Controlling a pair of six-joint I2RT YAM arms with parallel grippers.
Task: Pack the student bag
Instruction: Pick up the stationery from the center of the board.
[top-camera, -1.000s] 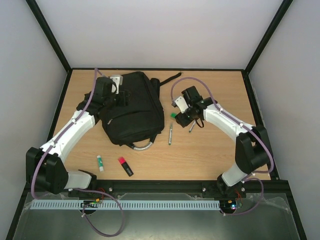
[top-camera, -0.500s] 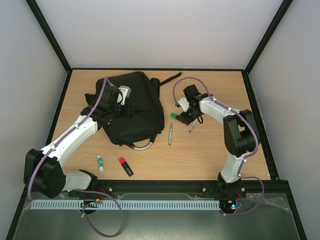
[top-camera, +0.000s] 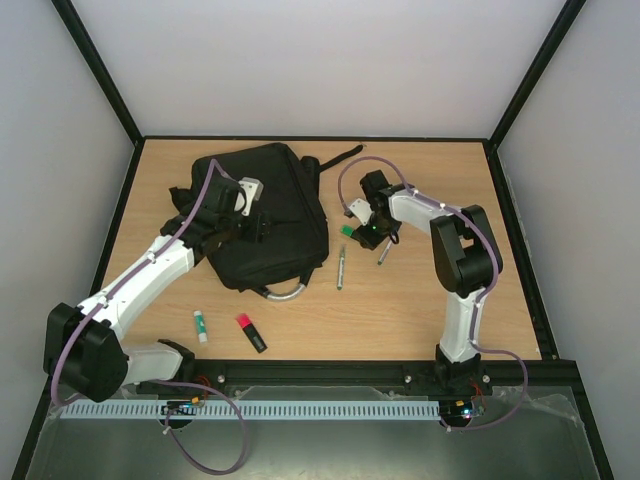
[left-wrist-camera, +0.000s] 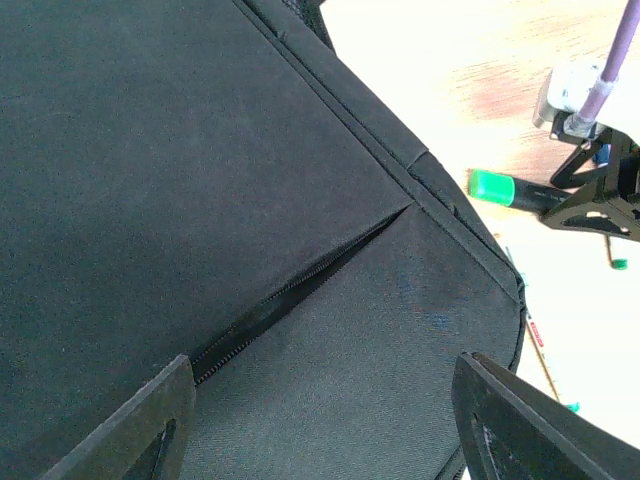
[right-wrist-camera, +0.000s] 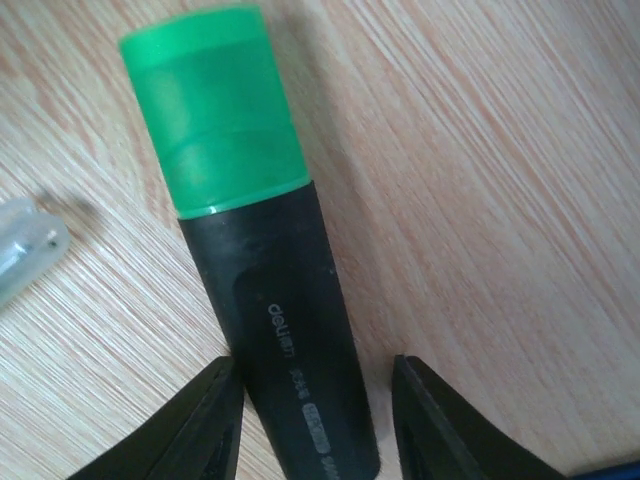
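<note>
The student bag (top-camera: 270, 205), a big black backpack, lies flat at the back left of the table. My left gripper (top-camera: 262, 224) hovers open over its front panel. In the left wrist view the fingers (left-wrist-camera: 150, 425) straddle bare fabric just below a partly open zipper slit (left-wrist-camera: 300, 290). My right gripper (top-camera: 362, 236) is low on the table right of the bag, astride a black highlighter with a green cap (right-wrist-camera: 270, 300). Its left finger (right-wrist-camera: 205, 420) touches the barrel, while a gap remains at the right finger. That highlighter (left-wrist-camera: 510, 190) also shows in the left wrist view.
Two pens (top-camera: 341, 268) (top-camera: 384, 250) lie on the wood right of the bag. A white glue stick (top-camera: 201, 325) and a red-capped highlighter (top-camera: 250, 332) lie near the front left. The bag's grey handle (top-camera: 285, 293) points toward me. A black frame walls the table.
My right gripper has shifted left onto the green highlighter and its jaws have narrowed around it. The left gripper has slid right over the bag's front.
</note>
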